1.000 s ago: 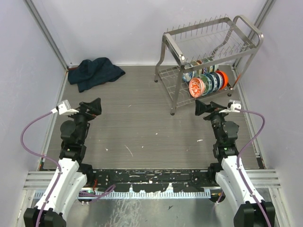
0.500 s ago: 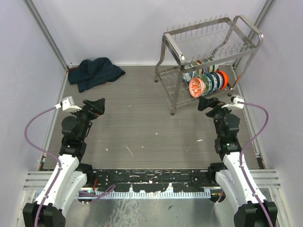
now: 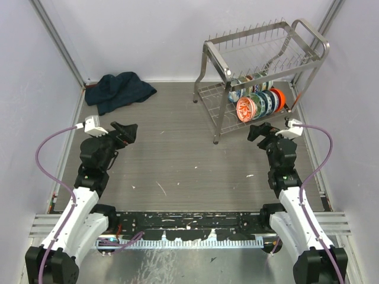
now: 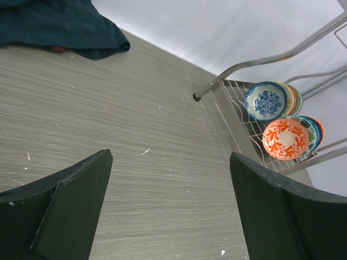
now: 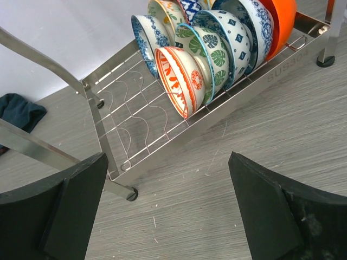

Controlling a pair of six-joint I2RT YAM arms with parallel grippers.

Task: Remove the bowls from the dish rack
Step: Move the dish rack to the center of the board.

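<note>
Bowls [image 5: 206,54] sit in rack [image 5: 276,69] bottom tier. R gripper [image 3: 260,131] right by rack, L gripper [image 3: 126,131] well off, both spread wide, empty.

walls [image 3: 148,35]: plain pale lilac panels on three sides — soft, even light | tabletop [image 3: 177,154]: grey wood-grain, scuffed, small white flecks | corner posts [image 3: 59,44]: aluminium profiles, back left and back right | near edge: metal rail [image 3: 44,223] — chipped black strip | back-left corner: crumpled dark blue cloth [image 3: 118,92]
</note>
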